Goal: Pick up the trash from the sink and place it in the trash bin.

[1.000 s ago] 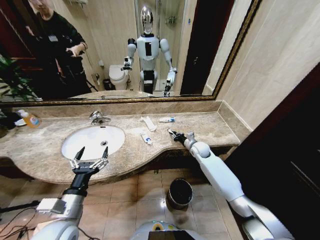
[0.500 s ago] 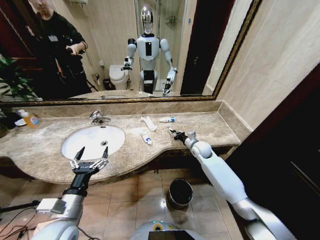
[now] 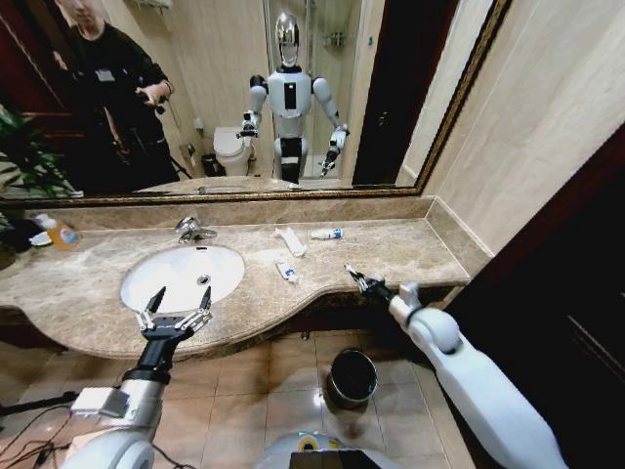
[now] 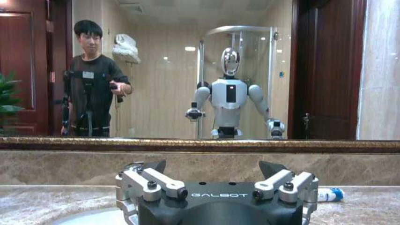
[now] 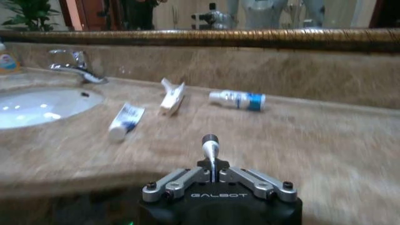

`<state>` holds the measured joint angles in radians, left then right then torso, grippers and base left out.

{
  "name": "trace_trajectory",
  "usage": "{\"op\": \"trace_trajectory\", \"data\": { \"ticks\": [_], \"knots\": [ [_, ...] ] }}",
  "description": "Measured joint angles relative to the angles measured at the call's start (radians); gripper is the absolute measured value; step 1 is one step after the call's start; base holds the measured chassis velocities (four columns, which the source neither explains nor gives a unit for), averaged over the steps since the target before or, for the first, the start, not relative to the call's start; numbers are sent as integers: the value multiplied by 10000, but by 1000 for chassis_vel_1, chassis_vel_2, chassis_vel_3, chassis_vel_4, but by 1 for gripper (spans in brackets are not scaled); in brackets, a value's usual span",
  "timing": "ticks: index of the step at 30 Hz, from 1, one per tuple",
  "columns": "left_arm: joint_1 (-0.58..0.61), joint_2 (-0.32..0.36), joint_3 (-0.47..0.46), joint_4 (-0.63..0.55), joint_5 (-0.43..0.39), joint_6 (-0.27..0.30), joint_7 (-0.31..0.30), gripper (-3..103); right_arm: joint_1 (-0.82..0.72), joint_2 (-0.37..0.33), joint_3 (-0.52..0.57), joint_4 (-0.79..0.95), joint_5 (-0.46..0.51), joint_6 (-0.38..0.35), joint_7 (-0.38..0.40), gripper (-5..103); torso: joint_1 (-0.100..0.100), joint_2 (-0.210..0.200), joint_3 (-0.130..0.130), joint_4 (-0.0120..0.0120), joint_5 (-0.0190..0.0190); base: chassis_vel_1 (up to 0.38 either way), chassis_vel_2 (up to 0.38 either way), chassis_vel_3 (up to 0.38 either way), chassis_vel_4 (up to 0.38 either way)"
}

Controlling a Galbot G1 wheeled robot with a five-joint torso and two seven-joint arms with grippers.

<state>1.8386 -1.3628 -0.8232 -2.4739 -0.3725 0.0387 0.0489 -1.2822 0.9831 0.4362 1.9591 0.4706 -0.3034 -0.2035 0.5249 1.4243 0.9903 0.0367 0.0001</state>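
Nearest the robot, the small round dark trash bin with a shiny metallic rim [image 3: 352, 377] is standing on the tiled floor below the front edge of the beige-brown marble worktop [image 3: 410, 252]. Above and to the bin's right, the right tool [image 3: 357, 280] is hovering at the worktop's front edge with its jaws closed to a narrow point and a small silver-and-black piece between them; in the right wrist view the same tool [image 5: 210, 141] is pointing across bare marble toward the trash. On the other side, the left tool [image 3: 174, 311] is hanging over the near rim of the white oval sink [image 3: 183, 275] with its fingers spread wide and empty. Just past the sink's right edge, a white-and-blue tube [image 3: 285, 271] is lying flat on the marble, and behind it a flat white packet [image 3: 290, 240] is lying at an angle. Near the back wall a second white-and-blue tube [image 3: 326, 234] is resting on its side. The chrome faucet [image 3: 191, 230] is standing behind the basin, and at the far left corner a clear bottle of orange liquid with a white cap [image 3: 57, 232] is sitting, well apart from the trash.
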Motion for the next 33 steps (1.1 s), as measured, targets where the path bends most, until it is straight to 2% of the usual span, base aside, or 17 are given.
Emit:
{"op": "trace_trajectory", "data": {
  "ticks": [5, 10, 20, 26, 33],
  "knots": [
    [0, -1, 0, 0, 0, -1, 0, 100, -1408, 454, 630, 147, -556, 767, -681, 2, -1, 1, -1, -1, -1, 0, 0, 0, 0],
    [0, 0, 0, 0, 0, 0, 0, 100, -1796, 1086, 559, -530, -1237, 1256, -844, 2, 0, 0, 0, 0, -2, 0, 0, 0, 0],
    [0, 0, 0, 0, 0, 0, 0, 100, -1570, 1941, 328, -2799, -2348, 2092, -1105, 2, 1, 0, 1, 1, -2, 0, 0, 0, 0],
    [0, -1, 0, 0, 0, 0, 0, 100, -957, 2618, 267, -5055, -3207, 3034, -1536, 2, 1, -1, 1, 1, -1, 0, 0, 0, 0],
    [0, -1, 0, 0, 0, 0, 0, 100, -207, 3126, 300, -6812, -3856, 3590, -1572, 2, 1, -2, 1, 2, -1, 0, 0, 0, 0]
  ]
}}
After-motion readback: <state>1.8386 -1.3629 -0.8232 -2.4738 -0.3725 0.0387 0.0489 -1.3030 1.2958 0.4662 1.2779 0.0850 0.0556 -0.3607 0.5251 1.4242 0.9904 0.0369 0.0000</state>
